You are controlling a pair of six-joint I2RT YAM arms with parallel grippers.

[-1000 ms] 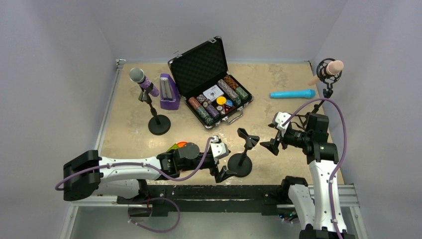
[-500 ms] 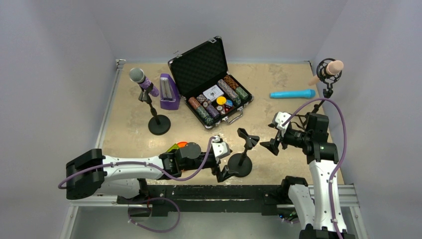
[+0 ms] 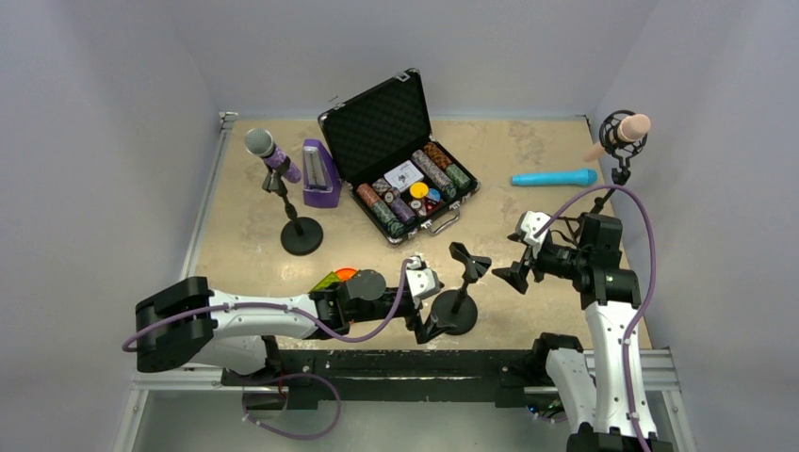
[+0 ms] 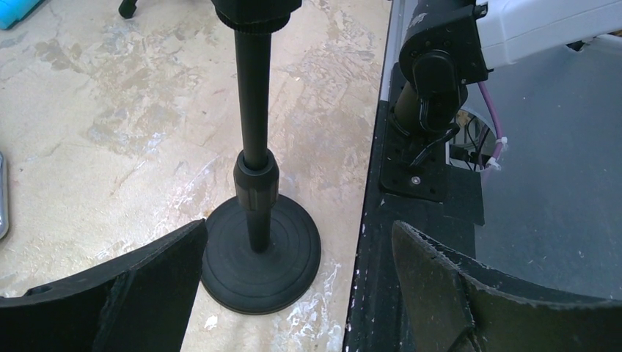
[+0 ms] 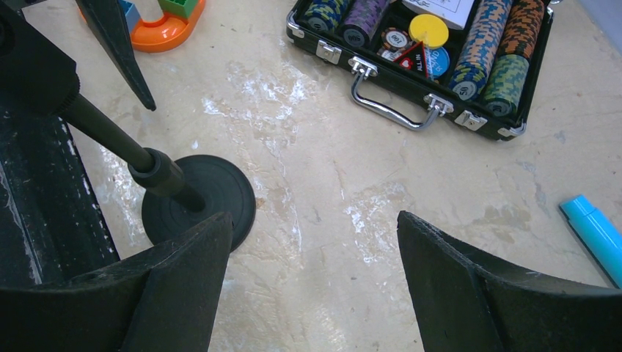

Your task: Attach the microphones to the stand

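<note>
Closest to the arm bases, the left gripper (image 4: pixel 297 231) sits low at the near edge of the table (image 3: pixel 245 254) with its fingers spread wide, nothing pinched, and the black pole of the empty stand (image 3: pixel 455 311) sits between them, closer to one finger. I can't tell if it's touching. That stand is a thin black pole with an open clip on top and no mic in it. Just to its right, the right gripper (image 3: pixel 516 276) hangs above the table, also wide open and holding nothing, pointed toward the clip. An orange and green toy (image 3: pixel 339 278) lies right beside the left arm. Further back in the middle there's an open black poker chip case (image 3: pixel 400 155) full of chip stacks, sitting between the stand and the back wall. At far left, the glittery purple mic (image 3: pixel 273 155) with a silver mesh head is already clipped at a tilt on its own round-base stand (image 3: pixel 301 235), next to a purple metronome box (image 3: pixel 320 174). The cyan mic (image 3: pixel 554 177) – a plain bright blue stick – lies flat on the table at far right, well apart from the empty stand. Behind it in the corner, the pink mic (image 3: pixel 633 126) sits in a shock-mount stand (image 3: pixel 620 151).
</note>
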